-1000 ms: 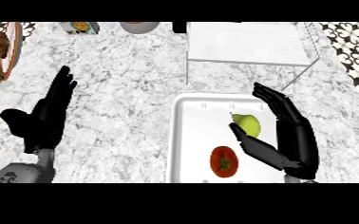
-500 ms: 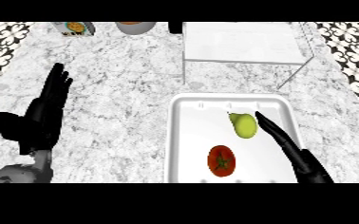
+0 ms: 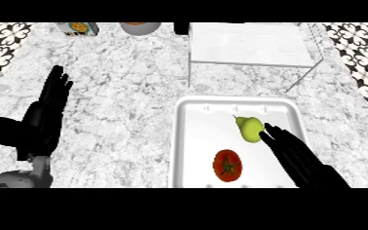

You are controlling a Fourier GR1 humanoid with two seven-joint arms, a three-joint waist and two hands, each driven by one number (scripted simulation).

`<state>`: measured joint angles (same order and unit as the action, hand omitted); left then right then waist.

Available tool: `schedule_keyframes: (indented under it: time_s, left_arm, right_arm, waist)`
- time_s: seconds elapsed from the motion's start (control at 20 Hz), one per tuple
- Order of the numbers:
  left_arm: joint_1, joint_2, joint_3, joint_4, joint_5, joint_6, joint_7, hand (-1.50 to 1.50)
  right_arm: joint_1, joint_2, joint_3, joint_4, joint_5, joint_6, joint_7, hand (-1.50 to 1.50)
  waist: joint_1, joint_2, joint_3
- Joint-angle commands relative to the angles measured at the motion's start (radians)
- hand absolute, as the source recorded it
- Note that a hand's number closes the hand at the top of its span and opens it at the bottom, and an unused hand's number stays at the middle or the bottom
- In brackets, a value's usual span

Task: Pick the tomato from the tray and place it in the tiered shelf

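A red tomato (image 3: 227, 165) with a green stem lies in the near part of the white tray (image 3: 194, 126). A yellow-green pear (image 3: 248, 128) lies beyond it in the same tray. My right hand (image 3: 298, 158) stretches flat over the tray's right side, fingers straight, its fingertips by the pear's near right side, clear of the tomato to the left. The tiered shelf (image 3: 251, 44), with a white top and thin legs, stands behind the tray. At the left, my left hand (image 3: 46, 114) rests open with fingers up.
At the back edge of the marble counter (image 3: 122, 102) stand a grey bowl (image 3: 139, 27) and a small printed packet (image 3: 79, 28). Patterned tiles show in the far corners.
My right hand has flattened and reached in toward the pear. The view has shifted slightly; the left hand holds the same open pose.
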<state>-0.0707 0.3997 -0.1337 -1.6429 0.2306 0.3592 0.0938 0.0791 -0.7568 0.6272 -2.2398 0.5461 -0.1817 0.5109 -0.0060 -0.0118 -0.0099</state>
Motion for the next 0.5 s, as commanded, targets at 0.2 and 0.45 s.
schedule_keyframes:
  time_s: [0.2, 0.45]
  left_arm:
    - [-0.017, -0.012, -0.012, -0.012, -0.013, -0.001, 0.020, 0.00]
    - [-0.014, -0.026, -0.012, -0.037, -0.027, 0.020, 0.040, 0.00]
  right_arm:
    - [-0.128, 0.190, 0.253, -0.020, 0.352, 0.216, 0.501, -1.50]
    - [-0.269, 0.391, 0.349, 0.104, 0.477, 0.414, 0.702, -1.50]
  waist:
    - [0.010, 0.005, 0.005]
    - [0.015, 0.007, 0.007]
